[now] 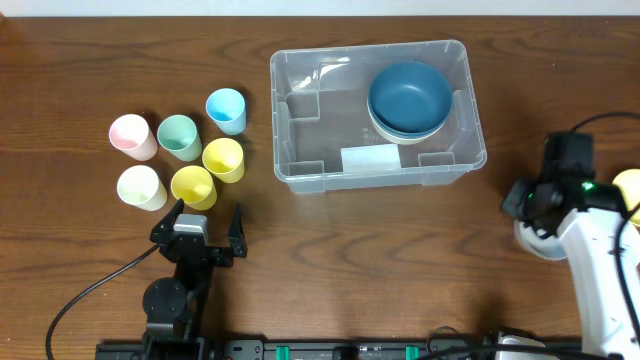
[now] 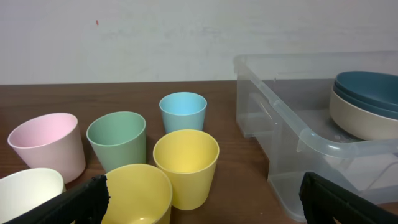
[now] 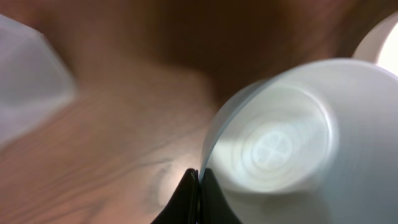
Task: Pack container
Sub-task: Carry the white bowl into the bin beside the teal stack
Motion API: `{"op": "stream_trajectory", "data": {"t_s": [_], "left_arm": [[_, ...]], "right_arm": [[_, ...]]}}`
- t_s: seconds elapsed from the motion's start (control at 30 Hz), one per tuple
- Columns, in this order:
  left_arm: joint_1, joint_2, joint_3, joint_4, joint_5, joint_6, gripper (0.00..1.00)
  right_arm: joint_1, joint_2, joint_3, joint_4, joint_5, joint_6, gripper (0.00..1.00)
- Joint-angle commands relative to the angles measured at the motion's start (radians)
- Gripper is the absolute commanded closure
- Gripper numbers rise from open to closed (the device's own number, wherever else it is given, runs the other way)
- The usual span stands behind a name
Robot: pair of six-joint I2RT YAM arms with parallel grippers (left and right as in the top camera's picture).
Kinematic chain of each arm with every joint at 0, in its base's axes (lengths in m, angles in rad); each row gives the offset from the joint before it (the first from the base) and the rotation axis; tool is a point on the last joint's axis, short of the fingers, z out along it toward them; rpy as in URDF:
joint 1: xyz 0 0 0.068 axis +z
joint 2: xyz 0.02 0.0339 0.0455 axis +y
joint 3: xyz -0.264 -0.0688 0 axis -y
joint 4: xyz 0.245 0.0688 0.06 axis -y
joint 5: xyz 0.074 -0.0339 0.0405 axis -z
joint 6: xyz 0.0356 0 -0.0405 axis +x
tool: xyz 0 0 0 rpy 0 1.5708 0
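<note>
Right of the container (image 1: 310,130), the right gripper (image 3: 199,186) pinches a pale bowl (image 3: 280,143) between its jaws; the left gripper (image 1: 208,214), jaws spread, sits near a yellow cup (image 1: 192,186).

Bowls (image 1: 410,100) in container (image 1: 278,120), cups (image 1: 180,137) left.

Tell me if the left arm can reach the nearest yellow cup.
Probably yes: the left gripper stands open just short of the nearest yellow cup, nothing between them, though the other yellow cup crowds it.
</note>
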Motion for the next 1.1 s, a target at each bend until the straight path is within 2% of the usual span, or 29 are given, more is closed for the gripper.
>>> {"op": "stream_trajectory", "data": {"t_s": [0.0, 0.17, 0.3, 0.43, 0.63, 0.8, 1.07], "left_arm": [[0.006, -0.006, -0.019, -0.032, 0.012, 0.013, 0.02], [0.006, -0.006, -0.019, -0.032, 0.012, 0.013, 0.02], [0.006, -0.006, -0.019, -0.032, 0.013, 0.013, 0.02], [0.006, -0.006, -0.019, -0.032, 0.012, 0.013, 0.02], [0.006, -0.006, -0.019, -0.032, 0.012, 0.013, 0.02], [0.006, -0.006, -0.019, -0.032, 0.012, 0.013, 0.02], [0.006, -0.006, -0.019, -0.032, 0.012, 0.013, 0.02]], "right_arm": [[-0.006, -0.053, 0.142, -0.071, -0.003, -0.03, 0.99], [-0.005, -0.112, 0.309, -0.172, -0.058, -0.08, 0.99], [0.018, -0.156, 0.393, -0.157, -0.211, -0.167, 0.99], [0.11, -0.176, 0.406, -0.035, -0.346, -0.22, 0.99], [0.361, -0.119, 0.406, 0.17, -0.346, -0.22, 0.99], [0.557, 0.008, 0.406, 0.351, -0.318, -0.224, 0.99], [0.746, 0.308, 0.406, 0.636, -0.312, -0.231, 0.99]]}}
